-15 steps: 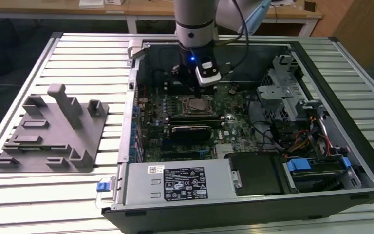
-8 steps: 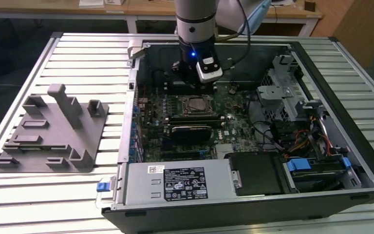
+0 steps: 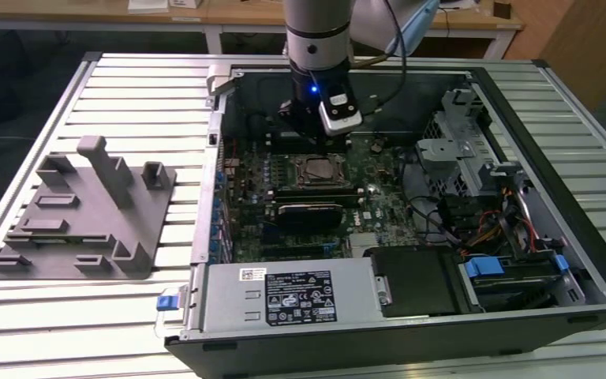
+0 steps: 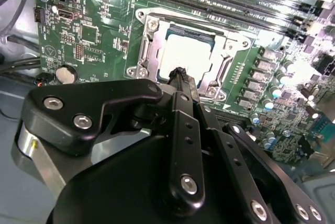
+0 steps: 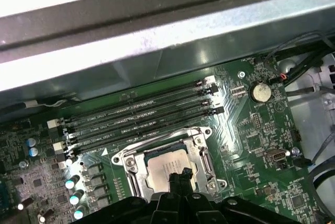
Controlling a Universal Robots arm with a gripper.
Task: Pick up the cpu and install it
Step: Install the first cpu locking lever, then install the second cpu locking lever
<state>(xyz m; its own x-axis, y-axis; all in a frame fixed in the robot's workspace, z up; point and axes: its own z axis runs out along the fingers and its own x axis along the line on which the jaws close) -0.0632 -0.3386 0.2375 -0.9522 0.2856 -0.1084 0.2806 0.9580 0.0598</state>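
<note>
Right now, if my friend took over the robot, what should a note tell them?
Gripper: fingers together, holding nothing, tip just above the cpu.
Cpu: lying flat in the socket on the motherboard, inside the open computer case.
Grey fixture block: on the table at the exterior view's left, no chip on it.
Done: the cpu is picked up and placed in the socket.
Left: the pictures don't tell whether the cpu is fully seated or the socket is latched, so check that.
</note>
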